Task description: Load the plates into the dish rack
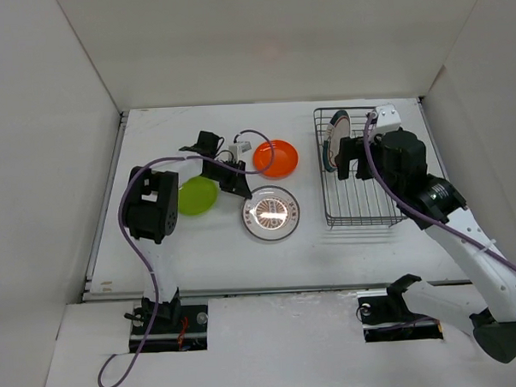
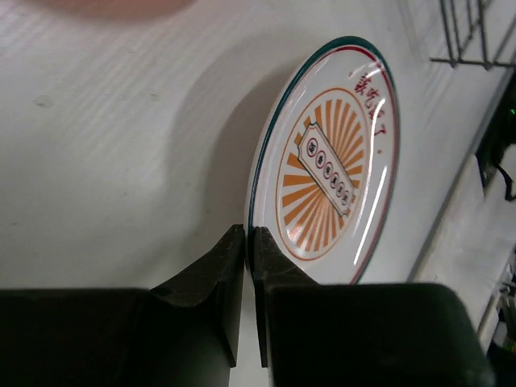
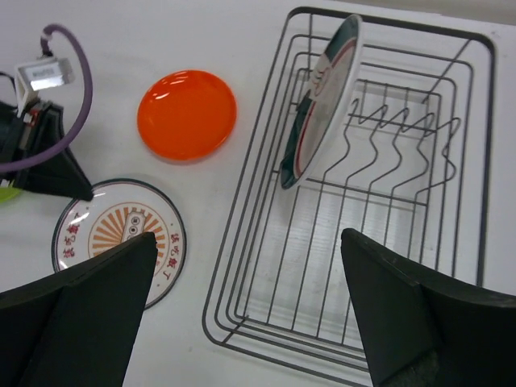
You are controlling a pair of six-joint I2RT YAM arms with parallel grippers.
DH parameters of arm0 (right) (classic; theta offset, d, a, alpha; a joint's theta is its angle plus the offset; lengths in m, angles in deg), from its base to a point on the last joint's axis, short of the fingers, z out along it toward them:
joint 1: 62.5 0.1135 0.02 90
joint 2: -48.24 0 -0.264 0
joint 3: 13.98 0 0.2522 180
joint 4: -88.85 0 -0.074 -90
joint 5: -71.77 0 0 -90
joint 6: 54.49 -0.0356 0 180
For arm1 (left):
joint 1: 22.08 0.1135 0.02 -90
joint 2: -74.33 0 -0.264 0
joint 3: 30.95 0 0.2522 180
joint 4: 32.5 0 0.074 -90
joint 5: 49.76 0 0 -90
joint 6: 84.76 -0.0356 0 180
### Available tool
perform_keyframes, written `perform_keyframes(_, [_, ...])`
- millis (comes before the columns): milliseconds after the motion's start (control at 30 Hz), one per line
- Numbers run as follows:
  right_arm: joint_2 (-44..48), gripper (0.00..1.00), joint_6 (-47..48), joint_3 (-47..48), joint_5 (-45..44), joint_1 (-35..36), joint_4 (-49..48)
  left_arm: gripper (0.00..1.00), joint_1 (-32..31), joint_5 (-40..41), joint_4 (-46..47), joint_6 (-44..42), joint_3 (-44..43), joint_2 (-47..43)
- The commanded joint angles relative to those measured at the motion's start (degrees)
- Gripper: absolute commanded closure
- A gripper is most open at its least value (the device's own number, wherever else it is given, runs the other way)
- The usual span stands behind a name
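At your far left the lime plate (image 1: 196,196) lies flat on the table (image 1: 209,256), untouched, with bare surface around most of it. Beside it, your left gripper (image 2: 248,235) has its jaws together at the rim of the patterned plate (image 1: 271,213). The tips touch the rim, and the edge looks to be nipped between them. That plate lies flat, so a pinch on the rim is probably meant to tip it up for carrying. The orange plate (image 1: 276,157) sits just beyond, not touching, so mind that edge when you lift. A strip of bare table separates these plates from the rack (image 1: 361,202). Inside, the green-rimmed plate (image 3: 318,105) stands leaning at the left side, leaving the other prongs free. Your right gripper (image 3: 248,242) hangs above the rack, jaws wide apart, holding nothing.
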Motion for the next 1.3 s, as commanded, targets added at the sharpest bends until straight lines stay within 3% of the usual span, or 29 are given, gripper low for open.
perform_keyframes(0, [0.90,0.00,1.72,-1.76,9.88,-1.61,-6.34,1.00,0.21,-9.15,-8.46,-10.34,-5.65,-3.67])
perform_keyframes(300, [-0.33,0.00,3.66,-8.44,35.36,-5.14,-17.41,1.00,0.74,-12.23,-16.64,-15.21,-10.06,-13.43])
perform_keyframes(700, [-12.01,0.00,6.65,-12.14,46.63,-4.53,-29.10,1.00,0.74,-15.83,-23.41,-18.99,-12.52,-18.71])
perform_keyframes(1000, [-19.49,0.00,7.18,-11.53,52.43,-0.22,-30.43,1.00,0.74,-18.47,-24.73,-18.99,-14.89,-22.14])
perform_keyframes(1100, [-20.99,0.05,7.18,-11.52,56.56,0.40,-31.66,1.00,0.74,-19.78,-24.73,-18.99,-15.51,-22.66])
perform_keyframes(1267, [-21.52,0.34,7.18,-11.52,59.47,0.40,-32.72,1.00,0.74,-20.93,-24.73,-18.99,-16.04,-22.66])
